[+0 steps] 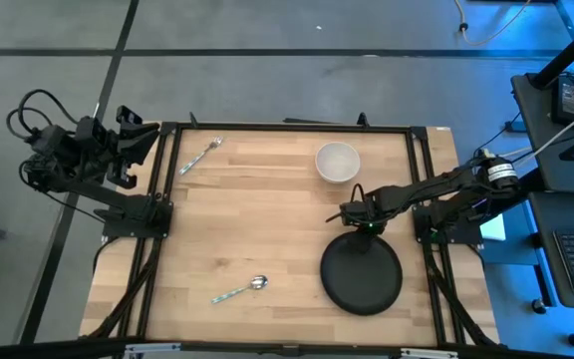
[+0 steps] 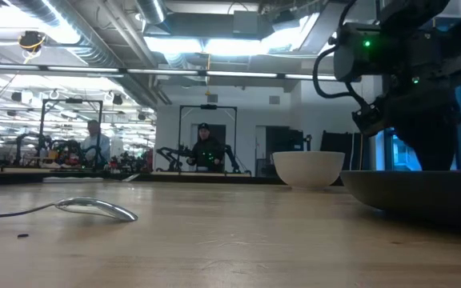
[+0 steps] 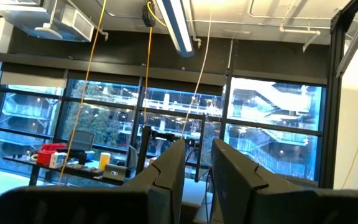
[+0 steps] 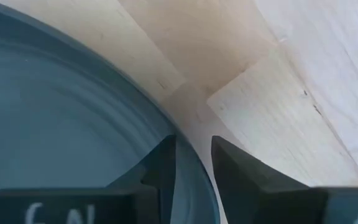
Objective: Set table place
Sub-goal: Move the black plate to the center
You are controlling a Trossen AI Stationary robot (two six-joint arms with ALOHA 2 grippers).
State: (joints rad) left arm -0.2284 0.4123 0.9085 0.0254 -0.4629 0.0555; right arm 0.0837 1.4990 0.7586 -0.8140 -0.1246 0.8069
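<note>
Right fingers (image 4: 191, 168) straddle the dark plate's (image 1: 362, 274) rim on the surface (image 1: 267, 219); bowl (image 1: 337, 162), spoon (image 1: 239, 290), fork (image 1: 199, 157) lie unplaced beyond them.

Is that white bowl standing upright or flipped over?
Upright: the white bowl shows its open hollow from above, and its narrow foot rests on the table in the low view.
</note>
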